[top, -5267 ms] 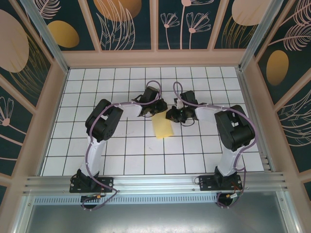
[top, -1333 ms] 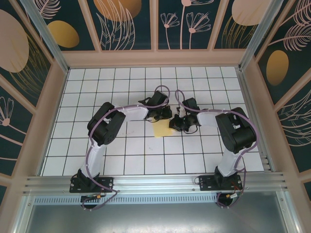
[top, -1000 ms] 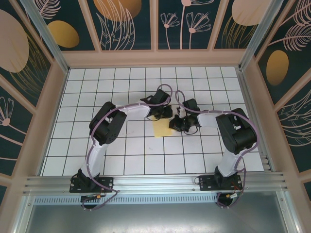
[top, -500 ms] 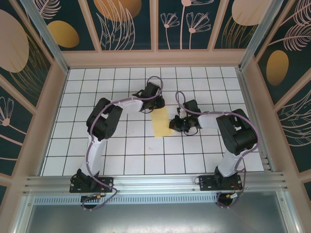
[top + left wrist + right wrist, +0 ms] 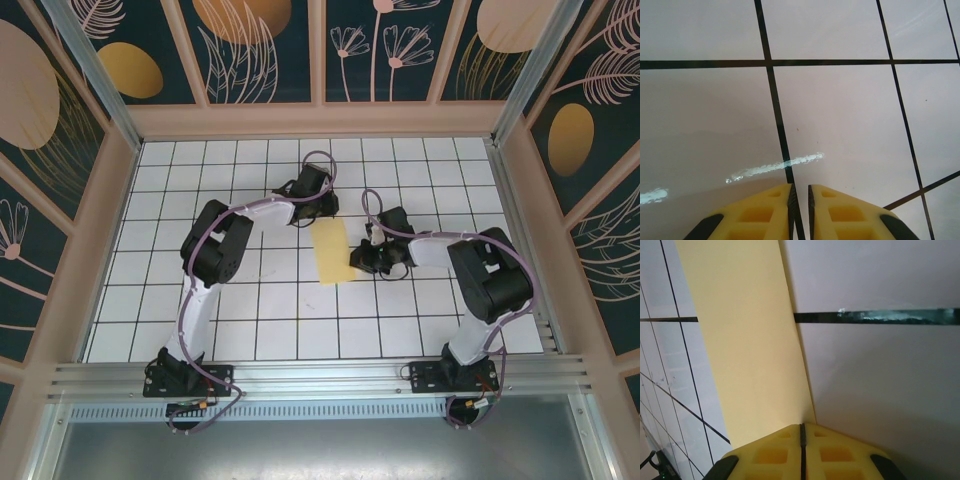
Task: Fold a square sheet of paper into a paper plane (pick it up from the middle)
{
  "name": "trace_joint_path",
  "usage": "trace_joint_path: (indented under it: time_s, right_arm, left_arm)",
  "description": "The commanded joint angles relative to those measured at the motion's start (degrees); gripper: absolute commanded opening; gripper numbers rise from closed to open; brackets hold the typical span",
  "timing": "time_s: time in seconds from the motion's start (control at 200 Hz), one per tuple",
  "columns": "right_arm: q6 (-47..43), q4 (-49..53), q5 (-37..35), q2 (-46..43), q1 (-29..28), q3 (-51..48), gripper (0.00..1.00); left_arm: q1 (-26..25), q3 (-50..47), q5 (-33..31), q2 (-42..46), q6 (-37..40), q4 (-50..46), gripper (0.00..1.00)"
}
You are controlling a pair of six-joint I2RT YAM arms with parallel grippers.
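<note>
As seen from above, find the pale yellow sheet of paper (image 5: pixel 331 252) folded into a narrow strip, flat on the tiled table (image 5: pixel 200 300). See the right gripper (image 5: pixel 356 262) closed tight, touching its right edge by the near corner. Note the left gripper (image 5: pixel 322 208) just past the far end, fingers (image 5: pixel 765 210) a slit apart, empty.

Left gripper (image 5: pixel 322 207) drew back — sheet of paper (image 5: pixel 331 252) now lies mostly uncovered

Paper (image 5: pixel 331 252) lies on table (image 5: pixel 250 310) between left gripper (image 5: pixel 318 208) and right gripper (image 5: pixel 356 262).
</note>
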State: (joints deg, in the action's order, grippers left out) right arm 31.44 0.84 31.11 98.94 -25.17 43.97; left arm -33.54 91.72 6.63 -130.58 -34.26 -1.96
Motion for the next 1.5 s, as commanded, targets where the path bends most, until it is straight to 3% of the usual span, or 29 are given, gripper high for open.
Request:
trace_joint_path:
  time_s: [0.0, 0.135, 0.29, 0.635, 0.956, 1.201, 1.496]
  right_arm:
    - [-0.1, 7.4, -3.1, -2.1, -0.1, 2.2, 0.11]
    - [1.6, 4.8, -4.2, -4.0, 0.1, 6.3, 0.12]
    - [-1.3, 7.8, -7.1, 1.5, -0.1, 12.1, 0.13]
    - [0.0, 11.8, -12.9, 8.1, -6.4, 15.9, 0.13]
    - [8.4, 9.6, -13.9, 11.1, -15.7, 14.8, 0.12]
    - [18.6, 2.9, -12.3, 13.5, -18.8, 21.9, 0.12]
    - [8.0, 11.8, -14.5, 16.7, -15.7, 34.2, 0.13]
  left_arm:
    - [0.1, -0.7, -3.1, 6.3, 1.0, 0.2, 0.2]
    - [0.2, -6.5, -6.2, 13.0, -0.4, 1.6, 0.24]
    - [0.3, -14.0, -8.6, 19.6, -2.6, 2.6, 0.28]
    - [1.5, -29.8, -12.2, 31.8, -6.3, 3.7, 0.4]
    - [2.5, -39.5, -13.2, 38.8, -8.4, 4.5, 0.5]
    - [2.6, -48.7, -13.8, 45.9, -12.7, 6.8, 0.51]
    - [2.6, -56.6, -13.0, 52.2, -16.9, 8.4, 0.5]
